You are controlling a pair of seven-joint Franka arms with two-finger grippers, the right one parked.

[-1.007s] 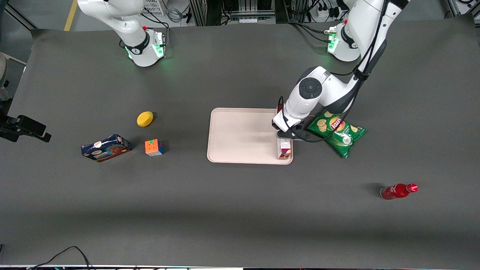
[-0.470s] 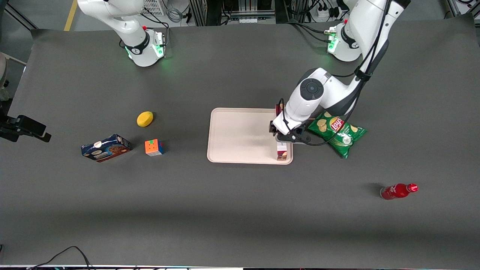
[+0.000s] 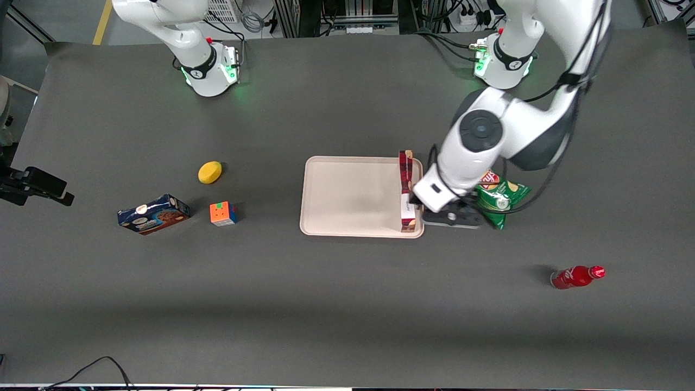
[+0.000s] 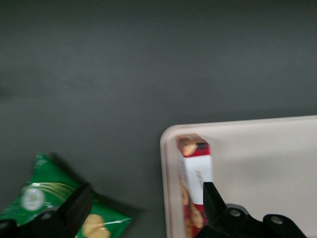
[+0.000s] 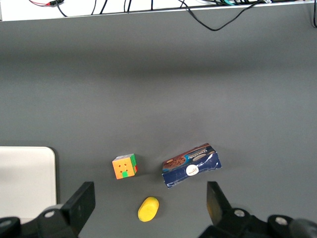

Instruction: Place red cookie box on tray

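Observation:
The red cookie box [image 3: 405,187] stands on its long narrow side on the pale tray [image 3: 347,195], along the tray's rim toward the working arm's end. Its white-label end [image 4: 196,168] is nearest the front camera. My gripper [image 3: 441,209] hangs above the table just off that rim, between the box and the green chip bag [image 3: 502,198]. In the left wrist view the gripper [image 4: 143,208] is open wide. One fingertip [image 4: 212,201] shows over the box's side and the other [image 4: 77,210] over the chip bag [image 4: 49,196]. Nothing is held. The tray [image 4: 267,158] is bare beside the box.
A red bottle [image 3: 578,277] lies nearer the front camera, toward the working arm's end. Toward the parked arm's end lie a dark-blue cookie box [image 3: 153,214], a colour cube [image 3: 223,213] and a yellow lemon-like object [image 3: 209,172].
The gripper was on the red cookie box over the tray. It has let go and moved up and sideways toward the chip bag. The box stays on the tray.

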